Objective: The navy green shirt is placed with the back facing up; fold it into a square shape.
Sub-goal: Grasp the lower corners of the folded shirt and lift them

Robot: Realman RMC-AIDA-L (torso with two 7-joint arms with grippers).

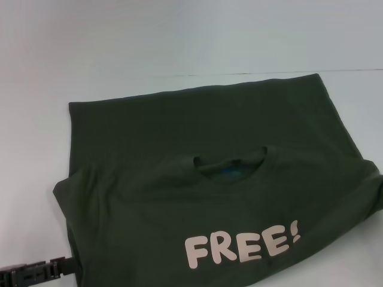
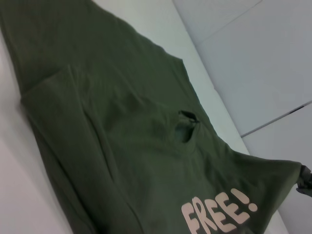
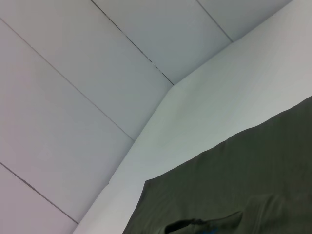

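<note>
1. The shirt [image 1: 197, 179] lay spread over the white table [image 1: 119, 54], its near half folded up so that the collar [image 1: 230, 164] and the white lettering [image 1: 242, 242] faced upward on top of the plain back.
2. The left gripper [image 1: 36, 274] sat low at the near left corner, just beside the shirt's edge; I could not tell whether it was spread or pressed together.
3. In the left wrist view a dark gripper tip [image 2: 304, 179], probably the right one, sat at the shirt's far corner, perhaps pinching it, though that was too small to be sure of.
4. The risk, to my eye: the folded layer sat skewed, bulging past the under layer on both sides, so further folds could come out crooked, not square.
5. A loose grip could drag both layers and bunch the cloth.
6. Beyond the far hem lay plenty of bare table; the near edge offered little.
</note>
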